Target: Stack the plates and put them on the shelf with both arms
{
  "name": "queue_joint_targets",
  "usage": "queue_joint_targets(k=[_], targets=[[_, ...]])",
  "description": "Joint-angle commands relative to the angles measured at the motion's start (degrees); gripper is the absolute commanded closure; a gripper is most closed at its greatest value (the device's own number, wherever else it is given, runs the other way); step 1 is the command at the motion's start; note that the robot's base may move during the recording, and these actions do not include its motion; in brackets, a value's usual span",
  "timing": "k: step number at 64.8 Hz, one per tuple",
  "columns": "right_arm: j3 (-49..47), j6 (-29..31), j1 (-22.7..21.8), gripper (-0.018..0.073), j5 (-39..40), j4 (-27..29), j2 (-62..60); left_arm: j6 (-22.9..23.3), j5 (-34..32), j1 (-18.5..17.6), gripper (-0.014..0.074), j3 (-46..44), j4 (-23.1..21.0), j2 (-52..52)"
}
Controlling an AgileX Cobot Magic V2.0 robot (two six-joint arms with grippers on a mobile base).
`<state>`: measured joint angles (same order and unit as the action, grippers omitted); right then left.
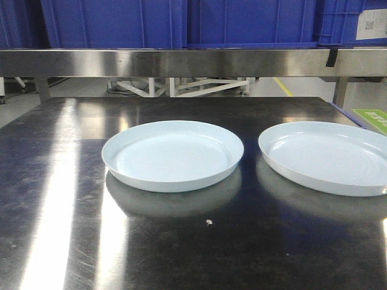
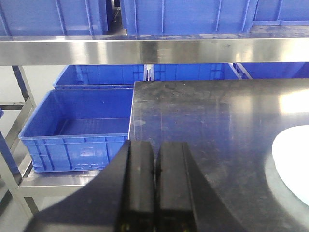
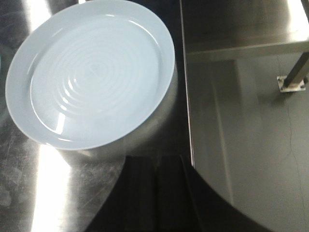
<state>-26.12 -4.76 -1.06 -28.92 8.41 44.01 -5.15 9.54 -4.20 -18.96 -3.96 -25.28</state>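
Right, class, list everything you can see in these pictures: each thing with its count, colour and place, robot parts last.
plates: two, pale blue-white, side by side on the table, apart
table: one, dark shiny steel, under the plates
shelf: one, brushed steel, behind the table
crates: several, blue, on the shelf's tiers
speck: one, white, on the table before the plates
left end effector: one, black, shut, by the table's left edge
right end effector: one, dark, beside the right plate; open or shut unclear

A dark steel desk [image 1: 181, 254] shows streaks of light; blue crates [image 1: 115, 21] stand behind. The floor [image 3: 251, 145] beside is pale grey.
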Motion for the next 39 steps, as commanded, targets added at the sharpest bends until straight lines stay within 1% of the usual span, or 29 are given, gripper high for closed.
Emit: queue_joint_targets(k=[1, 13, 32, 39], targets=[[-5.7, 0.2, -0.3, 0.0503, 0.8, -0.3, 5.4, 0.5, -5.2, 0.0, 0.0514, -1.7, -0.1, -0.2], [-15.0, 0.2, -0.3, 0.0503, -7.3, -0.7, 18.4, 0.5, -5.2, 0.0, 0.0514, -1.7, -0.1, -0.2], [-35.8, 0.2, -0.3, 0.0502, -23.0, -1.5, 38.0, 0.5, -5.2, 0.0, 0.0514, -1.7, -0.1, -0.2], [-42.3, 0.2, -0.3, 0.0499, -26.7, -1.7, 44.0, 0.5, -5.2, 0.0, 0.0514, -1.7, -0.1, -0.2]])
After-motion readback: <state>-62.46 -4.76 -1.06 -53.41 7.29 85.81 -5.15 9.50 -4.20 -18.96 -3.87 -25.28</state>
